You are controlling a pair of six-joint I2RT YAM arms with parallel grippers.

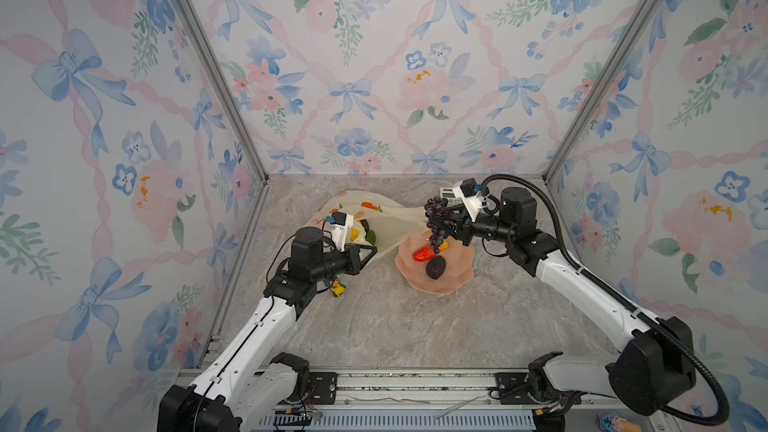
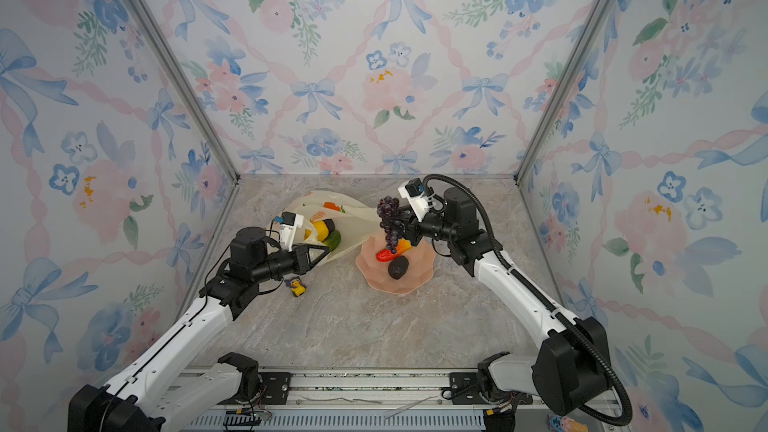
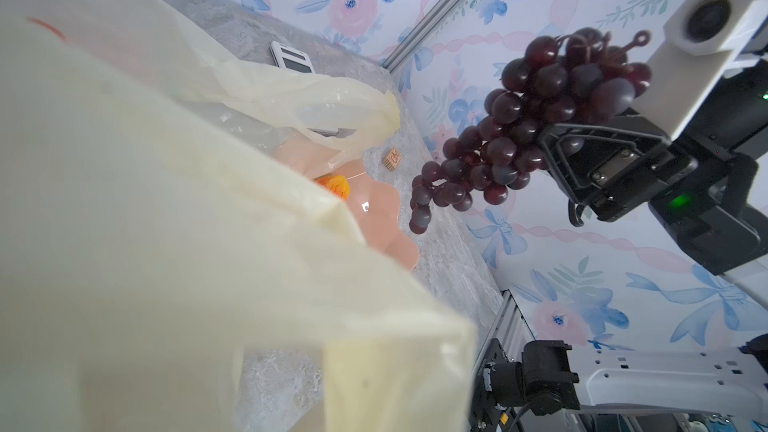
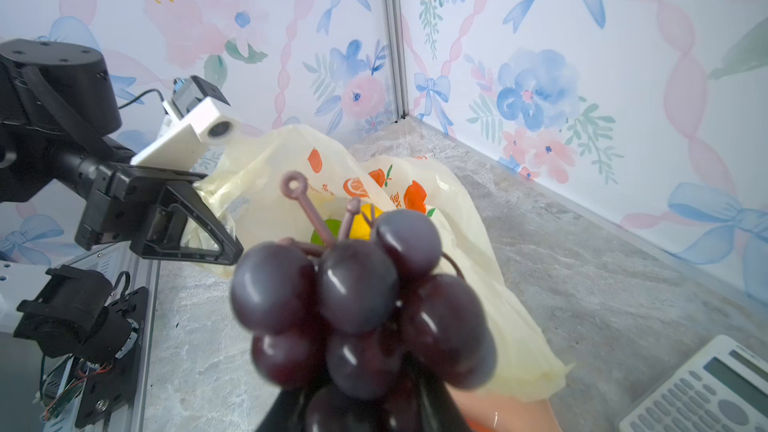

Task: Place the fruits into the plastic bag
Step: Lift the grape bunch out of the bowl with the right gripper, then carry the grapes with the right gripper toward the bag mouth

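Note:
The pale-yellow plastic bag (image 1: 395,222) (image 4: 478,284) lies at the back left, its mouth held up by my left gripper (image 1: 372,248) (image 4: 235,253), which is shut on the bag's edge. Inside the bag are a yellow fruit (image 1: 356,235), a green one (image 1: 370,237) and a dark avocado (image 2: 329,225). My right gripper (image 1: 448,226) (image 3: 555,147) is shut on the purple grape bunch (image 1: 436,218) (image 3: 519,118) (image 4: 357,297), which hangs above the pink plate (image 1: 457,274), right of the bag's mouth. On the plate lie a red-yellow fruit (image 1: 423,254) and a dark avocado (image 1: 435,268).
A small yellow-blue duck toy (image 1: 337,288) sits under the left arm's wrist. A white calculator (image 3: 291,58) (image 4: 706,388) lies behind the plate by the back wall, and a small wooden cube (image 3: 392,158) is near it. Patterned walls close in three sides.

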